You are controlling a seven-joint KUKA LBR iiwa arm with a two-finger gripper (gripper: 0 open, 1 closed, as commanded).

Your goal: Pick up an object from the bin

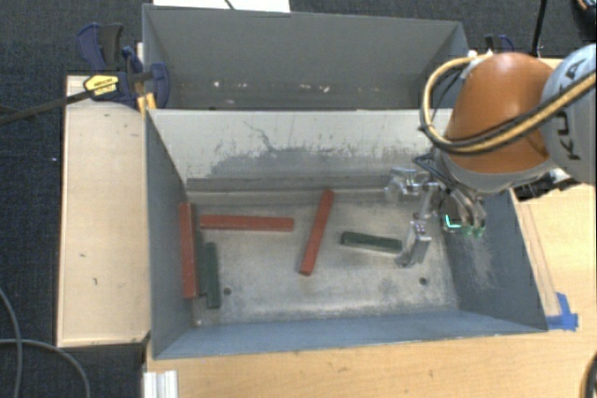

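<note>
Grey metal bin (pixel 494 280): its sloped right wall is close to the arm, so a sideways correction could brush the wall.
Three long red sticks (pixel 316 232): one lies slanted mid-floor and two lie to the left, all well apart from the gripper, so they are unlikely to interfere.
Short dark green flat bar (pixel 370 241): it lies flat on the floor right of centre, with its right end just beside the gripper. It looks like the likely target. It is thin and low, so it may skid away when nudged.
Gripper (pixel 411 254): it is low over the floor at the bar's right end. I cannot tell how wide the pincer stands, and nothing is seen held in it. A grip on the end could let the bar swing and slip out.
</note>
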